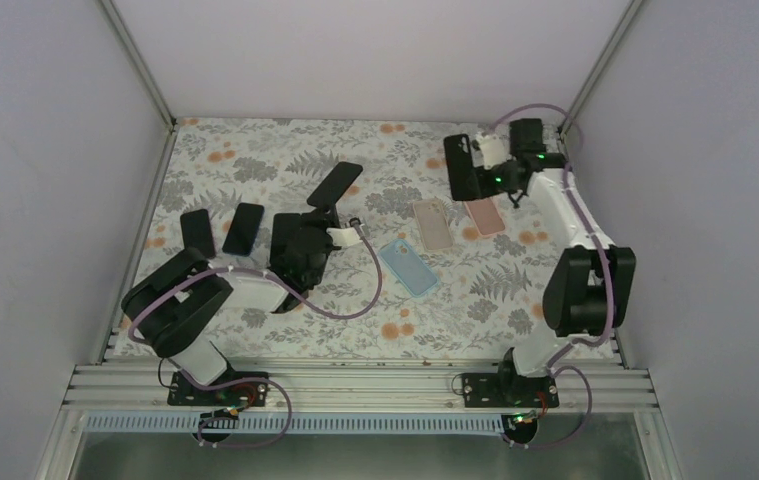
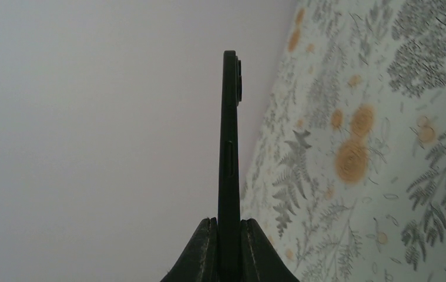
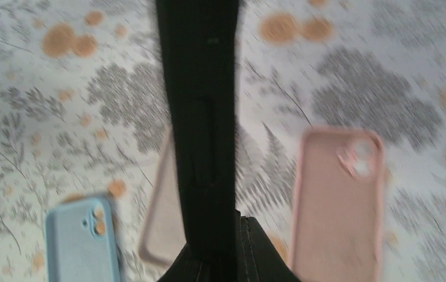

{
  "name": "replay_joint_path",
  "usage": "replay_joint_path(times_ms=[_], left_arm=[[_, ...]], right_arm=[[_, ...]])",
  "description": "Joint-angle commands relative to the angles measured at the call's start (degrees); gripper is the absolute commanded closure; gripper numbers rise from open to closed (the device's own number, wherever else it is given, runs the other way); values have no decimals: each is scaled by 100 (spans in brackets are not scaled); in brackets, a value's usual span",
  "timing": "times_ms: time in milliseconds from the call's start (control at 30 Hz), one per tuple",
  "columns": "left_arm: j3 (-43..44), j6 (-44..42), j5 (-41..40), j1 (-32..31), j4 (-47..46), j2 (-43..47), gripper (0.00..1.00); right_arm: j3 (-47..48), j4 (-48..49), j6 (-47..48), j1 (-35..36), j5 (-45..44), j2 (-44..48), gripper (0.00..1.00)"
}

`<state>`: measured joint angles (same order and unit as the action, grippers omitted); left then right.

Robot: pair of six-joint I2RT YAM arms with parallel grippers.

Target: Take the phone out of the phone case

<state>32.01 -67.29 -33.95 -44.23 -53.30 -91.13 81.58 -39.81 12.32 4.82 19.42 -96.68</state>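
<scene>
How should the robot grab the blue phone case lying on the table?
Probably by its two long sides, coming down from above. The blue phone case lies flat on the table, so only its narrow width looks easy to pinch.

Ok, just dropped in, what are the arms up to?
Each arm holds something black above the table. The left gripper is shut on a slim black phone, the right gripper on what looks like the black case. A blue case, a beige case and a pink case lie flat below it.
</scene>
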Motion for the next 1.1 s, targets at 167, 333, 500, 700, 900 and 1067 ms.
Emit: replay_joint_path(times_ms=[167, 333, 500, 700, 900, 1067], left_arm=[[-84, -192, -186, -67, -926, -620, 97], [-75, -287, -215, -129, -1205, -1023, 97], [-69, -601, -448, -183, -1696, -1475, 97], [-35, -593, -424, -288, -1731, -1748, 97], [-6, -480, -292, -338, -1359, -1839, 86], [69, -339, 57, -391, -828, -1822, 78]], right_arm=[[-926, -1873, 1876, -1524, 362, 459, 96], [-1228, -1943, 2420, -2370, 316, 444, 96], [-1347, -1923, 2732, -2919, 191, 191, 96], [-1443, -1766, 2892, -3376, 77, -267, 96], [-1569, -1475, 2850, -3536, -130, -546, 92], [-1582, -1344, 2821, -3635, -255, -586, 81]])
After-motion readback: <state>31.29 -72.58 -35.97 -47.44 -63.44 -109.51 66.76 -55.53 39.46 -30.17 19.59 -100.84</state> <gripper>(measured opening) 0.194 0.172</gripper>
